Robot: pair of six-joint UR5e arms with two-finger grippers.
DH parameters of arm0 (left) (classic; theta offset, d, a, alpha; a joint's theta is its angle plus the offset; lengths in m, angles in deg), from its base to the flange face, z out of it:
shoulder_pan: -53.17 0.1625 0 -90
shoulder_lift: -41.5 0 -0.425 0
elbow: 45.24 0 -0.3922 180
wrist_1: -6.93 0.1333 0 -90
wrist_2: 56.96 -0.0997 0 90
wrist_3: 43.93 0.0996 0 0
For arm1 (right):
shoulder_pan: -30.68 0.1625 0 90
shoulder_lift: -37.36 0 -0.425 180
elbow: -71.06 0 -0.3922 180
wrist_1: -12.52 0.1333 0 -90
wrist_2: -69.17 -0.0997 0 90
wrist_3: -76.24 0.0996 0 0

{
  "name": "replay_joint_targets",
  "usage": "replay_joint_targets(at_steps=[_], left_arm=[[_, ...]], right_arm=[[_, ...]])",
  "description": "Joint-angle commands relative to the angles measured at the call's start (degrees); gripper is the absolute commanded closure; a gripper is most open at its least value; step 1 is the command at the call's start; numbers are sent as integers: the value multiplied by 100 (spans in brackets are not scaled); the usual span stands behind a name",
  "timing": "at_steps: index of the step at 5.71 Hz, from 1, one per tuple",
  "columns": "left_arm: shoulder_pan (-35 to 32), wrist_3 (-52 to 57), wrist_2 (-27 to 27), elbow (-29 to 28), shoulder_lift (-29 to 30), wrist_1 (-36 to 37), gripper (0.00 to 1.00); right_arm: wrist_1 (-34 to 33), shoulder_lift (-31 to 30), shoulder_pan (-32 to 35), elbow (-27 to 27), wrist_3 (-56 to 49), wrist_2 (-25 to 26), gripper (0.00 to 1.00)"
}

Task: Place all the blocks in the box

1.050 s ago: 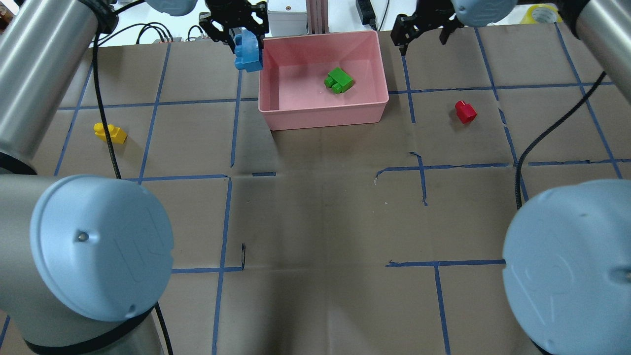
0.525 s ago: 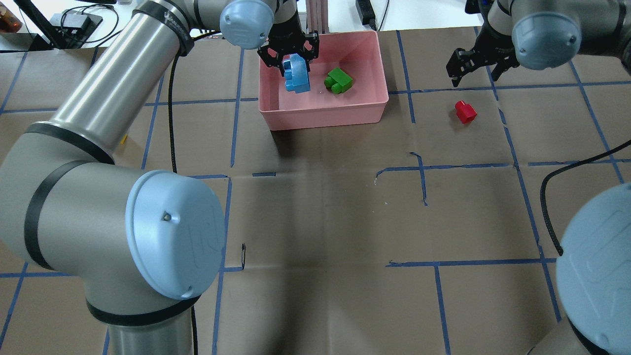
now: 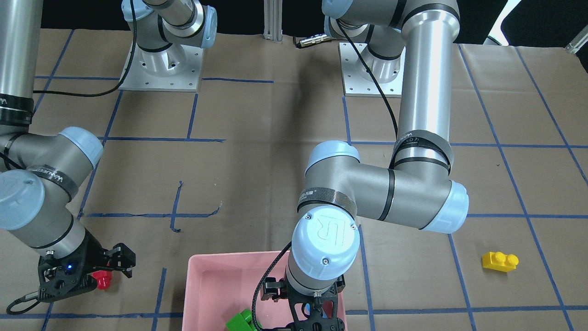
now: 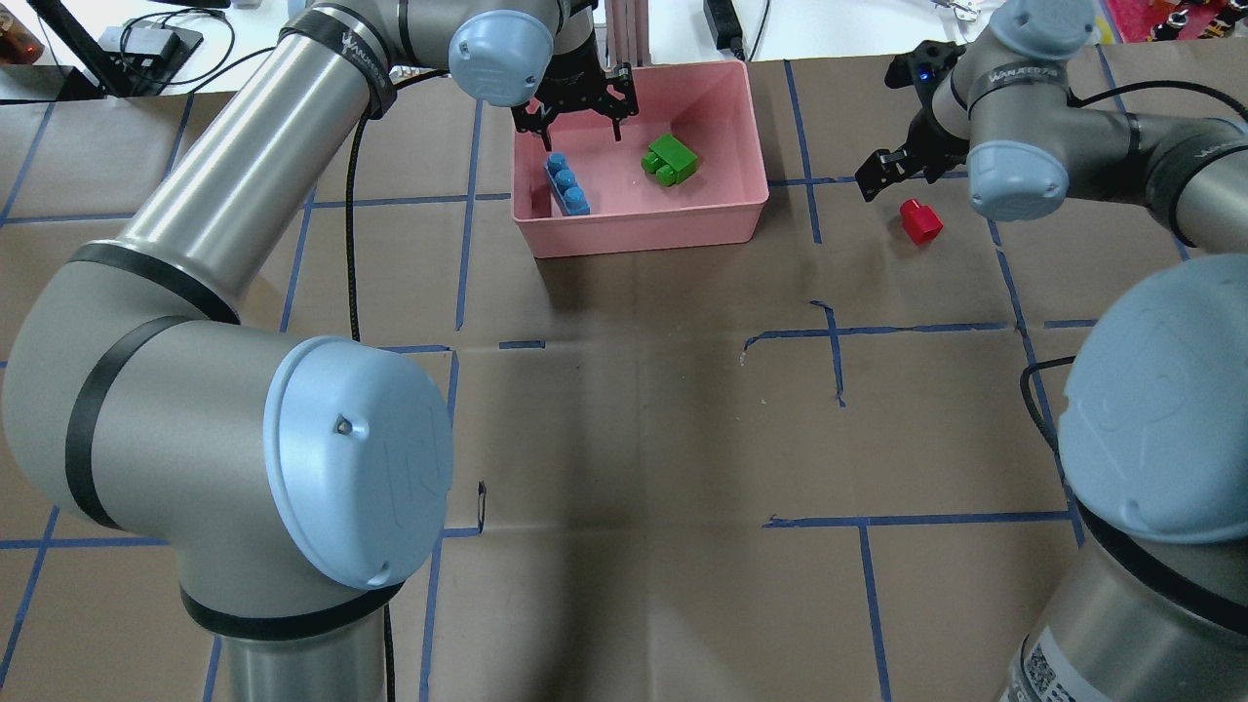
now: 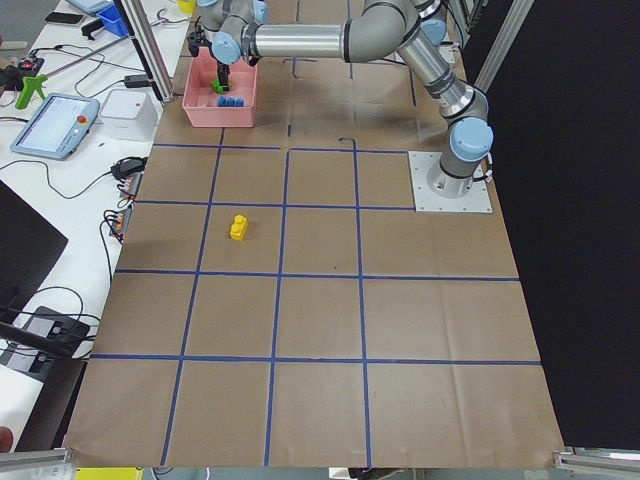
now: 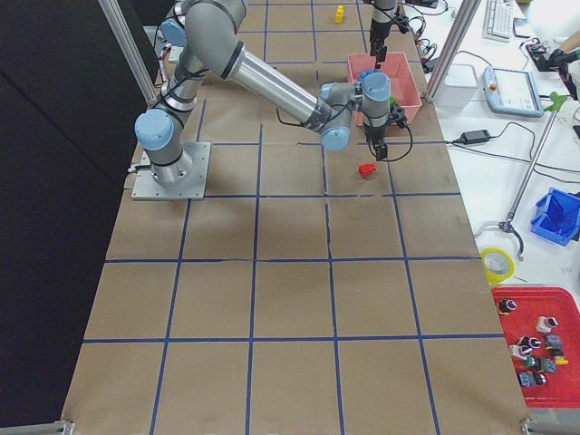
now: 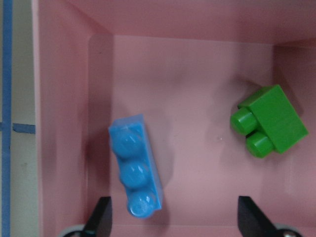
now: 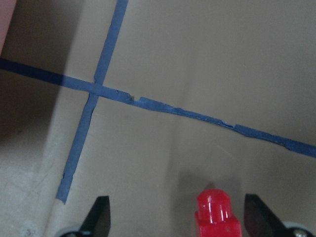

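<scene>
Inside the box [image 4: 643,232], close to the wall on the robot's left, see the light blue block [image 4: 565,185] lying flat, studs up, touched by nothing. Farther right on the same floor, well apart from it, find the green block [image 4: 670,159], lying on its side with two studs pointing sideways. Directly above the box's far-left part, note the left hand [image 4: 575,127], fingers spread wide and gripping nothing. Out on the counter [image 4: 634,419], to the right of the box, spot the red block [image 4: 919,220]. Close over it, find the right hand [image 8: 177,217], likewise spread open, with the red block showing between its fingers in the wrist view yet not pinched. Far off on the counter's left side, alone, find the yellow block [image 3: 500,261].
</scene>
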Motion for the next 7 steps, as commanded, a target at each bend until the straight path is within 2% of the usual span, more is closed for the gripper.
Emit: replay_joint_targets(at_steps=[1, 3, 5, 6, 7], left_arm=[[103, 62, -10, 6, -592, -95, 1], [707, 953, -1, 338, -1339, -664, 1], [1602, 2558, -1, 1144, -1972, -667, 1], [2190, 3454, 8, 1349, -2123, -667, 1], [2779, 4011, 8, 1446, -2134, -667, 1]], right_arm=[[-219, 86, -138, -143, -137, -6, 5], [-202, 86, -296, -160, -208, 55, 5], [-131, 60, -341, -440, -217, 99, 6], [-122, 60, -332, -442, -217, 108, 10], [-122, 42, -341, -442, -217, 117, 32]])
